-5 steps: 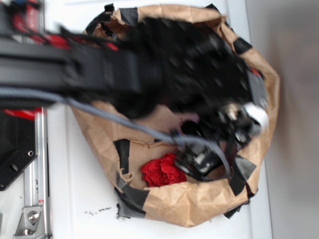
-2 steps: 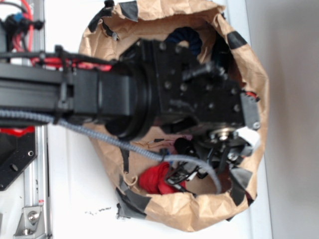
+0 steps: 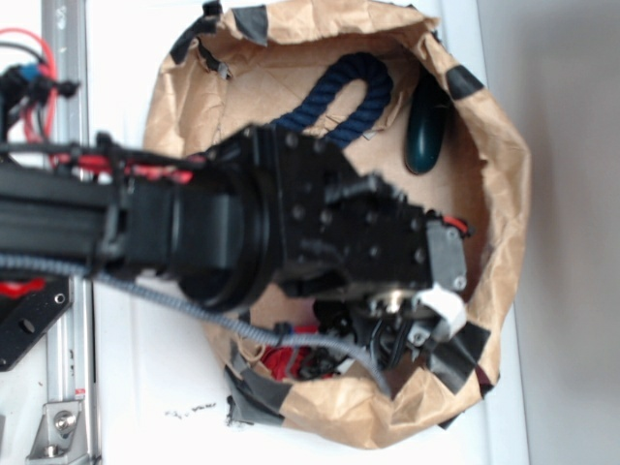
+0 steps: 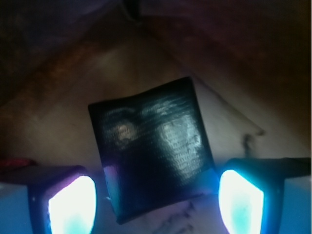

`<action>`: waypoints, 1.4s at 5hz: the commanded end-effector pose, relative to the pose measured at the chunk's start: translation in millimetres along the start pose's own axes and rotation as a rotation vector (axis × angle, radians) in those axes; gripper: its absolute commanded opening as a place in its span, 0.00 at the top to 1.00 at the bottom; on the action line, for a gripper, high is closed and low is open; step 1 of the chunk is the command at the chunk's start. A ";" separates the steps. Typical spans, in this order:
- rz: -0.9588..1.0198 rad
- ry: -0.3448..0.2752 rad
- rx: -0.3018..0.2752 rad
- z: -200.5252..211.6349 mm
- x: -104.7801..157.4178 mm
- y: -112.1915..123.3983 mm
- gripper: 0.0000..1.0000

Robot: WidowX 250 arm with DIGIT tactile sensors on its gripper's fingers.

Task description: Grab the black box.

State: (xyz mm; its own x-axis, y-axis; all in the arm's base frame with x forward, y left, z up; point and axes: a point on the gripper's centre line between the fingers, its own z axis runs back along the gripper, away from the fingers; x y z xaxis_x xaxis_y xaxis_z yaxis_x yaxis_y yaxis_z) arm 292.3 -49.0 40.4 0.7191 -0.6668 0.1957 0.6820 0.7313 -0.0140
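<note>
In the wrist view the black box (image 4: pixel 153 151), glossy and wrinkly, lies flat on the brown paper floor. My gripper (image 4: pixel 156 202) is open. Its two glowing fingertips (image 4: pixel 73 204) stand one on each side of the box's near end, each with a small gap to it. In the exterior view the gripper (image 3: pixel 383 339) is low inside the paper bag (image 3: pixel 506 194), near its lower rim. There the box is hidden under the gripper and wrist.
A blue rope (image 3: pixel 339 92) and a dark green-black oval object (image 3: pixel 426 126) lie in the bag's upper part. The red paper wad (image 3: pixel 281 360) peeks out beside the gripper. Black tape patches (image 3: pixel 463 349) sit on the bag's rim. A metal rail (image 3: pixel 68 320) stands at left.
The arm has moved down the exterior picture toward the bag's lower rim. The rope and oval object are now uncovered, and the red wad is mostly covered.
</note>
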 end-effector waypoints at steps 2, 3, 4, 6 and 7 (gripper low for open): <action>-0.099 -0.030 0.026 -28.6 38.1 -4.6 0.00; -0.062 -0.052 0.003 -24.5 33.2 -2.8 1.00; 0.048 -0.065 0.030 15.1 13.6 4.6 1.00; 0.537 -0.050 0.053 113.0 -55.1 41.7 1.00; 0.657 -0.015 0.098 143.6 -43.7 40.2 1.00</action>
State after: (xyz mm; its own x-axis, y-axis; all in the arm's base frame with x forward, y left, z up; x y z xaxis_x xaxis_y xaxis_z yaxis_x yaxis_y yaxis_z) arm 264.0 47.8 150.1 0.9913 -0.0641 0.1152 0.0724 0.9949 -0.0700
